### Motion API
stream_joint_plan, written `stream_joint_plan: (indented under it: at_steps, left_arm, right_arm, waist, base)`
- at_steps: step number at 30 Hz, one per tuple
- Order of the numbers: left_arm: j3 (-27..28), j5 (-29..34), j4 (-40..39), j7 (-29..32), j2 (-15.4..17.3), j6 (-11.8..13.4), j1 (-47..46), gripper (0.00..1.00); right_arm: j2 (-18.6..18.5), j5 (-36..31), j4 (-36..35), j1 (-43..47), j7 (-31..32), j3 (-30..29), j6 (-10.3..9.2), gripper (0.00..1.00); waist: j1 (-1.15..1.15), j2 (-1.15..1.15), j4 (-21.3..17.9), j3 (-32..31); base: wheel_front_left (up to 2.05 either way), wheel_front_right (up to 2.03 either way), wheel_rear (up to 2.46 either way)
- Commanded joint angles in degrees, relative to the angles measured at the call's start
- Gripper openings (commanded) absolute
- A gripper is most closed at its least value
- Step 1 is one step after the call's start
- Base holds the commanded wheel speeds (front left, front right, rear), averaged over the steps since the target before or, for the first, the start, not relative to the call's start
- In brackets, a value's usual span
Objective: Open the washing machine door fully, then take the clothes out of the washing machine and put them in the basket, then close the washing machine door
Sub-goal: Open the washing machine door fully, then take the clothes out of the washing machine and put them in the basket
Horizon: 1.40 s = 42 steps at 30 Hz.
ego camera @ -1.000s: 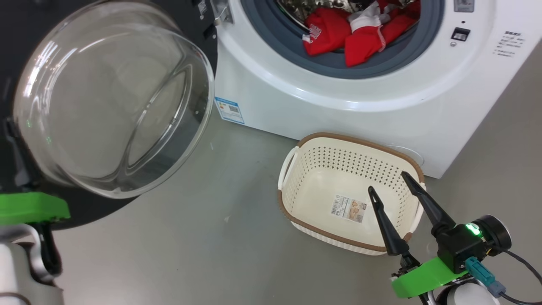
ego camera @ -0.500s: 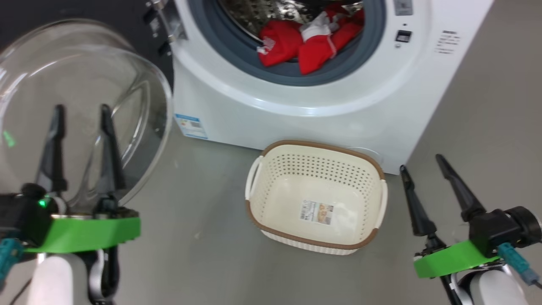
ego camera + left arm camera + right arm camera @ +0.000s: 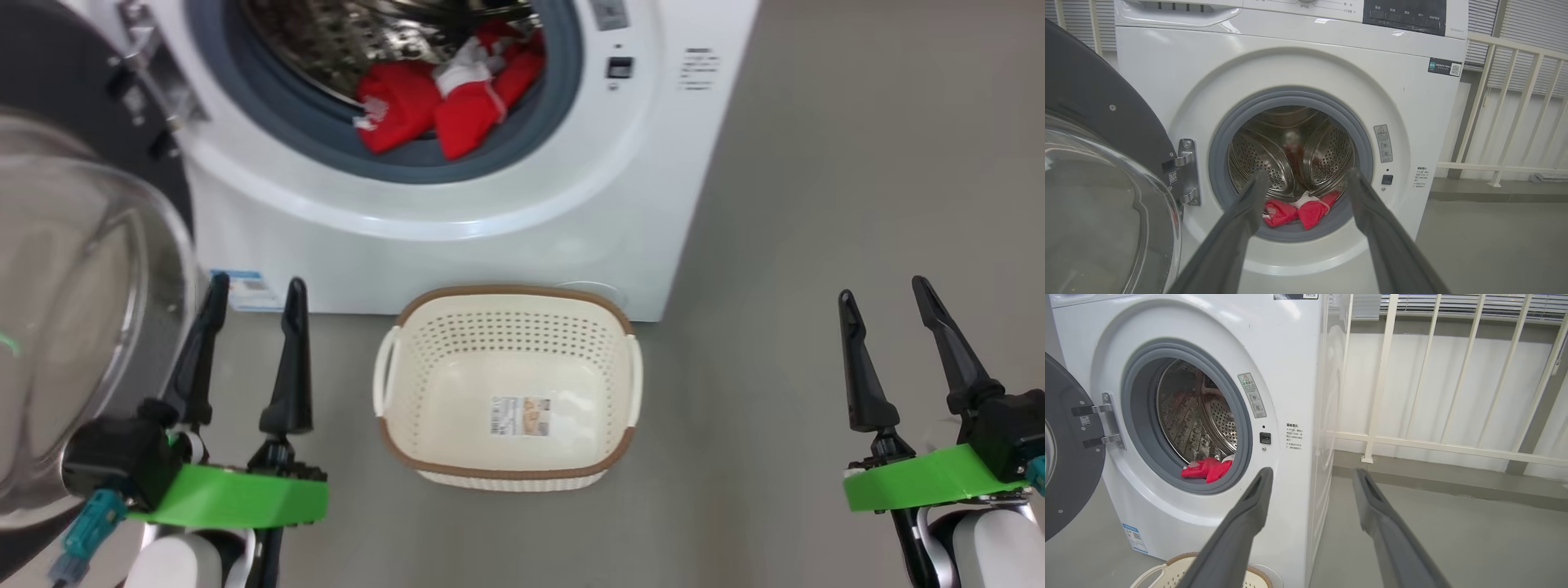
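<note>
At the far left the washing machine door (image 3: pixel 90 327) stands swung wide on its hinge (image 3: pixel 155 82), its clear glass bowl bulging toward the head camera and the black rim behind it; just to the right of the glass the left gripper (image 3: pixel 257 283) hangs above the floor (image 3: pixel 800 204), its two dark fingers (image 3: pixel 290 359) spread apart with nothing between them, touching neither door nor basket; in the left wrist view those fingers frame the mouth of the drum (image 3: pixel 1290 143).

Next comes the washing machine (image 3: pixel 457 237), a white box with a grey rubber ring (image 3: pixel 269 122) around its opening; the clothes (image 3: pixel 445 106), red with white trim, lie bunched at the bottom front of the steel drum, against the ring; a small blue label (image 3: pixel 245 290) sits low on the front panel, near the left fingertips.

On the floor just in front of the machine, between the two grippers, sits the basket (image 3: pixel 506 292), upright, cream with a brown rim, a paper label (image 3: pixel 520 415) showing on its bottom.

Well to the right, the right gripper (image 3: pixel 882 288) hovers over bare floor, its fingers likewise parted and holding nothing; in the right wrist view a white railing (image 3: pixel 1384 375) runs beyond the machine's right side.
</note>
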Motion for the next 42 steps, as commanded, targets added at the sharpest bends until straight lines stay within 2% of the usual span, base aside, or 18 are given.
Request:
stream_joint_plan:
  at_steps: [1,8,16,25,42]
  left_arm:
    - [1.66,-0.39,-0.82,-0.19,1.70,-0.48,0.59,1.00]
    - [2.11,0.63,-1.89,-0.88,3.31,-0.14,4.41,1.00]
    - [2.80,2.29,0.58,-1.04,3.81,1.38,9.20,1.00]
    - [3.52,2.37,2.82,-1.09,3.92,2.09,12.63,1.00]
    - [3.82,2.28,3.14,-0.87,3.86,3.91,14.14,1.00]
  right_arm:
    - [-0.14,-0.71,-1.35,-1.65,-0.36,0.82,0.26,1.00]
    - [-0.14,-0.06,-1.09,0.23,-0.36,2.05,0.26,1.00]
    - [-0.14,0.57,-1.52,3.73,-0.36,3.27,0.26,1.00]
    - [-0.14,0.27,-1.20,6.69,-0.36,2.40,0.26,1.00]
    - [-0.14,0.00,-1.42,7.05,-0.36,2.61,0.26,1.00]
  waist:
    - [0.00,0.00,-4.42,-0.70]
    - [0.00,0.00,-9.35,-2.20]
    - [0.00,0.00,-11.90,-5.15]
    - [0.00,0.00,-12.46,-8.13]
    - [0.00,0.00,-12.54,-8.61]
  base:
    - [0.00,0.00,0.00]
    - [0.00,0.00,0.00]
    - [0.00,0.00,0.00]
    - [0.00,0.00,0.00]
    - [0.00,0.00,0.00]
